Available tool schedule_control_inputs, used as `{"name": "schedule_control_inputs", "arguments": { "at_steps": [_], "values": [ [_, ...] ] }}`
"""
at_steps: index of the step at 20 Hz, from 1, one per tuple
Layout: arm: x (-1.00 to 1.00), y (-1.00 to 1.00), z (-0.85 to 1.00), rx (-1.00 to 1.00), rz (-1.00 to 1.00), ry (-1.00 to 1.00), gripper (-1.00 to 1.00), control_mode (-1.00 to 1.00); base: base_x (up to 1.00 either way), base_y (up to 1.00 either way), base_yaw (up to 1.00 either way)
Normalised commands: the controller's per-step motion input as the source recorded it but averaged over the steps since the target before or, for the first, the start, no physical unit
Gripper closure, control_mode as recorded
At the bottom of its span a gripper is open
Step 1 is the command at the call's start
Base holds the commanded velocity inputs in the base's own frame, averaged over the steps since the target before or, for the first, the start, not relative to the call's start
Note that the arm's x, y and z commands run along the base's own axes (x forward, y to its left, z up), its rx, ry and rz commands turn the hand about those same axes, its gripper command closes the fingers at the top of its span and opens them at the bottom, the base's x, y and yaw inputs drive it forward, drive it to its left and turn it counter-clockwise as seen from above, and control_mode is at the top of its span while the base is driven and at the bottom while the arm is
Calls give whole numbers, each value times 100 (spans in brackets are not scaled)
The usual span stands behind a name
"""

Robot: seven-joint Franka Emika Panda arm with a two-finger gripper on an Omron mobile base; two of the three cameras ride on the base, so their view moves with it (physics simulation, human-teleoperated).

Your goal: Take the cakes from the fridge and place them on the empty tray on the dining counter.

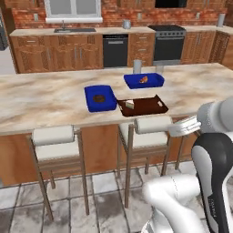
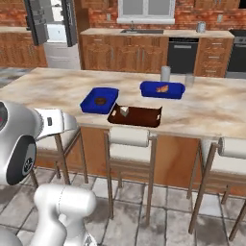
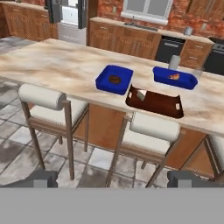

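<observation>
Hand view puts the flat dark brown rectangular tray (image 3: pixel 156 103) just right of centre, on the long beige marbled dining counter (image 3: pixel 52 65) near its front edge, with a small white-topped cake slice (image 3: pixel 141 95) lying in the tray's left end. Two bright blue deeper trays sit close behind it: one (image 3: pixel 114 79) to the upper left holding a brown ring donut (image 3: pixel 114 79), another (image 3: pixel 175 78) to the upper right with something orange inside (too small to identify). At the bottom edge the two-finger gripper (image 3: pixel 112 179) shows its dark tips spread wide, holding nothing. At the upper left stands the silver-grey fridge (image 3: pixel 68 15). Cushioned wooden stools (image 3: pixel 151 135) line the counter's front.
</observation>
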Motion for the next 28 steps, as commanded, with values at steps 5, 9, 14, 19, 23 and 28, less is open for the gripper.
{"name": "schedule_control_inputs", "arguments": {
  "at_steps": [5,9,14,19,23,28],
  "values": [
    [0,0,0,0,0,0,-100,100,17,100,0],
    [0,0,0,0,0,0,-100,100,31,100,0],
    [0,0,0,0,0,0,-100,100,33,100,0],
    [0,0,0,0,0,0,-100,100,34,100,0],
    [0,0,0,0,0,0,-100,100,33,100,0],
    [0,0,0,0,0,0,-100,100,30,100,0]
  ]
}}
